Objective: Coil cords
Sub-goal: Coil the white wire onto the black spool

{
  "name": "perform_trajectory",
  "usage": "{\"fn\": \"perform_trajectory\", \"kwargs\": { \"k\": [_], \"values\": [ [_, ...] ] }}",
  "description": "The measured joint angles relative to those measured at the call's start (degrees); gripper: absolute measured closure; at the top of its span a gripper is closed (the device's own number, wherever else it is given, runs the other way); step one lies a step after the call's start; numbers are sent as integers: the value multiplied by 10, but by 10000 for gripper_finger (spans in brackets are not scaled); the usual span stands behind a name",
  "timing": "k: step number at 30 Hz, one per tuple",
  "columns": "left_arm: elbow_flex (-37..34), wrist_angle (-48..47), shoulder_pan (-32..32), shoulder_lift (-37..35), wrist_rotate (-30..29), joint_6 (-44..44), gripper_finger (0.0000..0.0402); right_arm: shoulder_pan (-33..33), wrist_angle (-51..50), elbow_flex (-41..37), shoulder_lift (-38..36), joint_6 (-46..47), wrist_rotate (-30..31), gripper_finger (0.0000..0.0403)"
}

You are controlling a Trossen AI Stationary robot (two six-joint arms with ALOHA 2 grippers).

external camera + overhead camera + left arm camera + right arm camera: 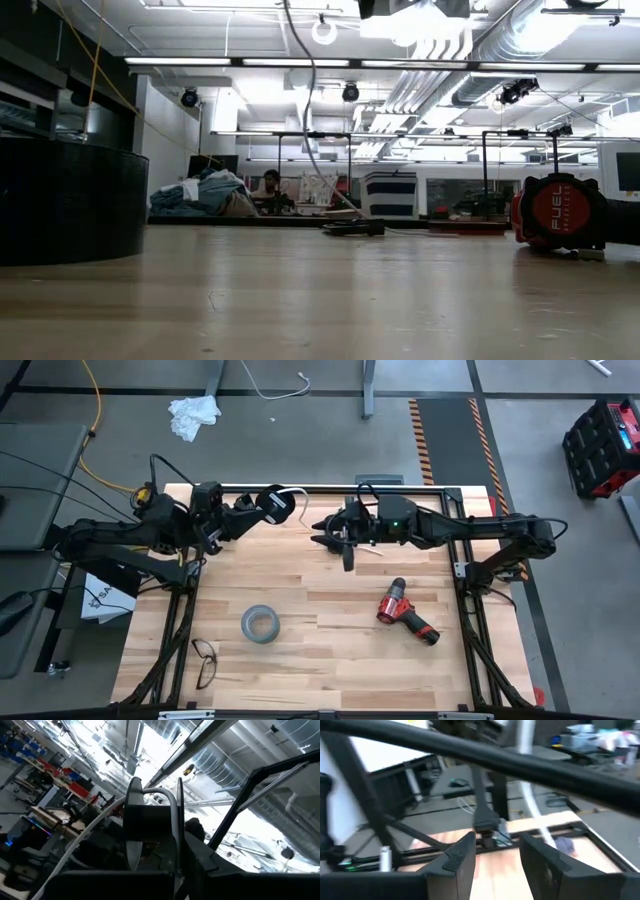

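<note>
Black and round, the small disc [272, 503] is held tight in the left gripper [262, 508], whose jaws are closed on it. In the left wrist view the disc [150, 827] is seen edge-on between the two dark fingers [131, 855], and the thin white cable [82, 845] is seen running off it past them. From above, the white cable [293, 500] is seen as a short loop beside the disc, up in the air near the far edge of the wooden table [330, 660]. The right gripper [338, 540] is held close by, across a small gap from the disc, and its jaws are apart with nothing between them. In the right wrist view the two dark fingers [462, 857] are seen spread over the light wood. Lower on the table, a grey tape roll [259, 624] is lying near the middle. A red drill [405, 611] is lying to its right. A pair of glasses [204, 661] is lying near the left front corner.
</note>
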Motion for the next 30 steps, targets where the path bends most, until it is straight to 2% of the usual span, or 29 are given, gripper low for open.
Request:
{"fn": "perform_trajectory", "kwargs": {
  "k": [2,14,18,25,28,30],
  "values": [
    [0,1,0,0,0,-9,396,0,3,0,0,-7,23,258],
    [0,29,-5,27,11,-26,396,0,39,0,29,-11,26,258],
    [0,30,-7,39,23,-34,396,0,43,0,32,-9,52,258],
    [0,41,-12,47,24,-34,396,1,55,0,31,7,55,260],
    [0,40,-12,47,24,-30,396,10,55,0,31,7,55,287],
    [0,38,-12,46,24,-24,396,18,55,0,30,6,54,330]
  ]
}}
